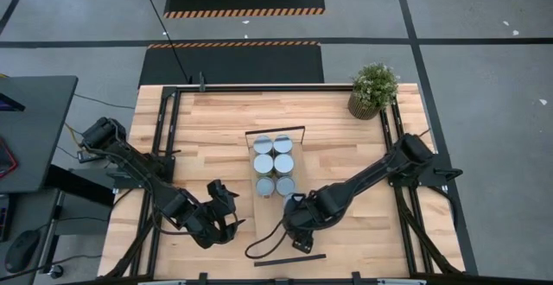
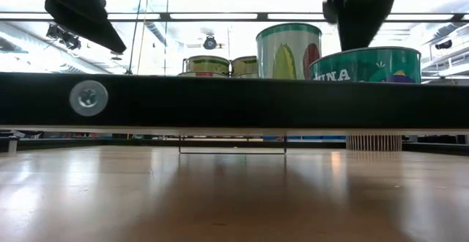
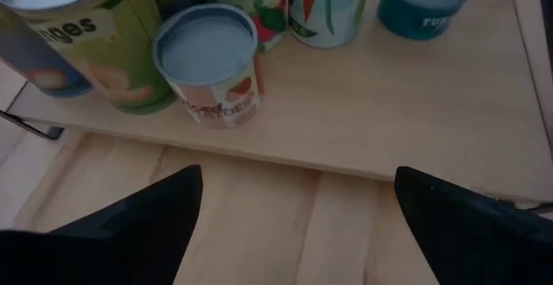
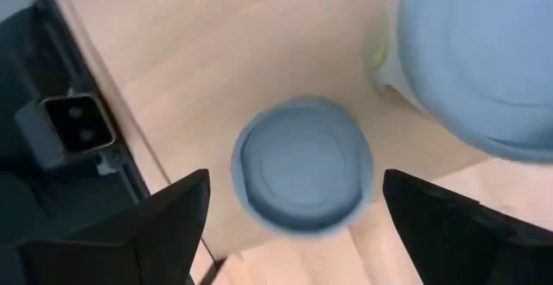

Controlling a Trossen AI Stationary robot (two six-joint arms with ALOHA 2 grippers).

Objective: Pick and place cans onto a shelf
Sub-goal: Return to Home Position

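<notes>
1. The right gripper (image 1: 295, 204) is found released: its fingers (image 4: 164, 224) are spread wide and nothing is held
2. Key relation: the small can (image 4: 302, 166) lies straight ahead of the right gripper on its approach axis, centred between the two fingers. No contact with either finger is seen. The can stands upright on the shelf (image 4: 199, 60), at the short end nearest this gripper. Its long axis runs along the gripper's line of sight, so only the round lid is presented
3. A tall can (image 4: 484, 60) stands just beside the small can, off to one finger's side
4. Judgement: a retreat straight back along the same axis is expected to clear the small can. Drift toward the tall can is noted as the risk
5. The left gripper (image 3: 298, 174) is also open and empty. It is held off the long edge of the shelf, over the tabletop (image 3: 259, 216), with the cans (image 1: 273, 164) ahead of it and apart from it. The right arm is plainly the nearer to the small can
6. View comparison:
   - In the low view the right gripper is placed above the small can's top, height which the wrist view cannot give. Whether a gap remains there cannot be told
   - In the high view six lids are counted in two rows along the board, with both grippers at its near end
   - In the low view much of the shelf is masked by a black frame bar (image 2: 234, 103)
</notes>
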